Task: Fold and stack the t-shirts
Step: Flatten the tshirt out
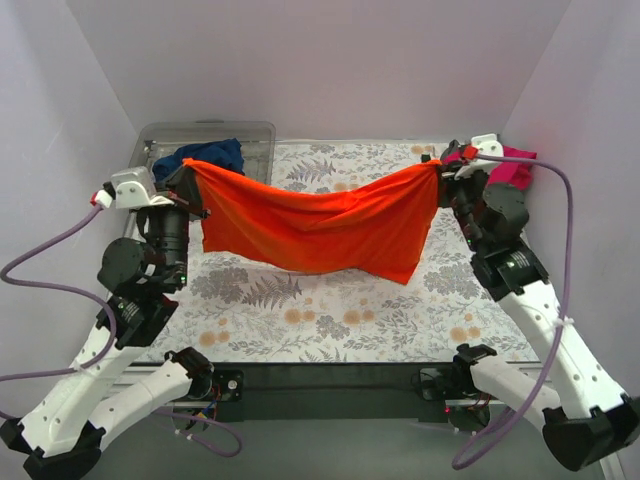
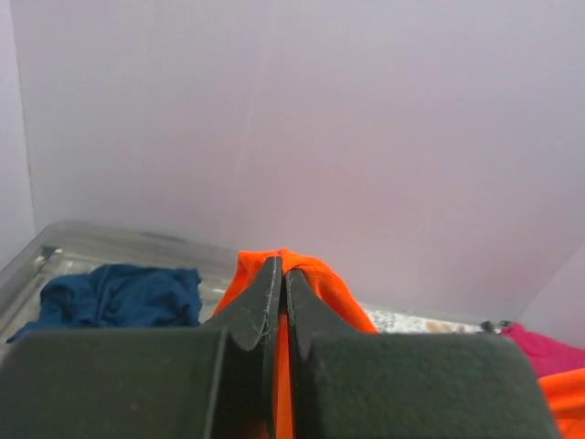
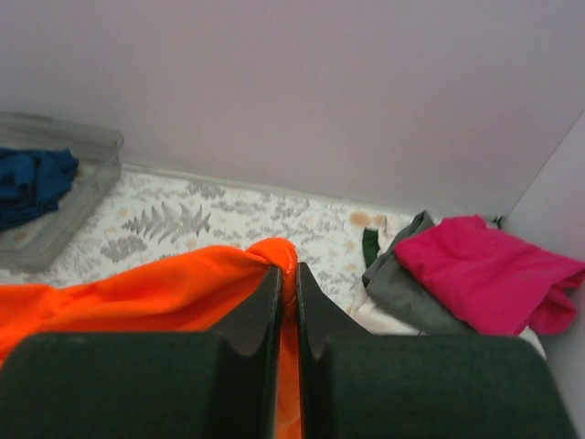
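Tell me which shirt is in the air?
The bright orange-red cloth t-shirt, strung between left hand and right hand. The navy blue t-shirt lies in the clear plastic tub; the magenta-pink t-shirt and grey t-shirt lie down.

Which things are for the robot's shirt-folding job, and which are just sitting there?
For the job:
- orange-red t-shirt, stretched between the left gripper and the right gripper
- navy blue t-shirt, in the tub
- magenta-pink t-shirt, lying partly on the grey t-shirt

Just lying about:
- clear plastic tub
- fern-patterned table cover
- purple cables
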`<state>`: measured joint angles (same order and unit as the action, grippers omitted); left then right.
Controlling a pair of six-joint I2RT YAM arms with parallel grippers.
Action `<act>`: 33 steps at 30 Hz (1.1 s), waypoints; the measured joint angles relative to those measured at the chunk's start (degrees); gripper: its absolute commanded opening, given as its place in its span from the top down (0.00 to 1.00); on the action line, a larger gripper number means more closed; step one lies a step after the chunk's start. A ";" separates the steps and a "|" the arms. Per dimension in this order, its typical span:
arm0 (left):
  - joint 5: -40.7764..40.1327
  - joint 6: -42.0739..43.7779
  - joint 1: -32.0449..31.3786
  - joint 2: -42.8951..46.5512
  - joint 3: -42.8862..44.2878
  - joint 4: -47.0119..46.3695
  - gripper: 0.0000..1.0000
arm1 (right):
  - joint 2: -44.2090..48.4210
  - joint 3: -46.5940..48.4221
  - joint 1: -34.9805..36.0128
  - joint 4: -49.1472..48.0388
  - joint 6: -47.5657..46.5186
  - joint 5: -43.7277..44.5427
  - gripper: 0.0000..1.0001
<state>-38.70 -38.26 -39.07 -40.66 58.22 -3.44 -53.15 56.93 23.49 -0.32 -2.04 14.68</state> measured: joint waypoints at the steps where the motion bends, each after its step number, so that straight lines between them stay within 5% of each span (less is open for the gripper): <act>1: 1.01 0.26 0.00 0.39 0.81 0.28 1.00 | 1.73 0.76 0.00 0.81 -0.31 0.33 0.99; 13: 16.61 -3.67 0.00 5.03 8.20 8.24 1.00 | 14.01 14.34 0.00 10.62 -2.67 1.03 0.99; 20: 16.00 -7.34 0.00 7.43 8.55 9.97 1.00 | 15.72 19.19 0.00 12.17 -2.34 1.33 0.99; 27: 7.85 -12.79 0.07 3.32 -2.80 10.29 1.00 | 6.91 7.85 0.00 10.88 1.27 5.09 0.99; 33: 6.38 -20.33 0.35 -10.88 -20.48 12.50 1.00 | -6.12 -7.72 0.04 15.37 6.51 4.66 0.99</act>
<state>-32.32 -58.59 -38.72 -51.55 37.74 9.06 -59.27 49.21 23.53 15.05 4.47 19.33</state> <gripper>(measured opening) 0.021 0.018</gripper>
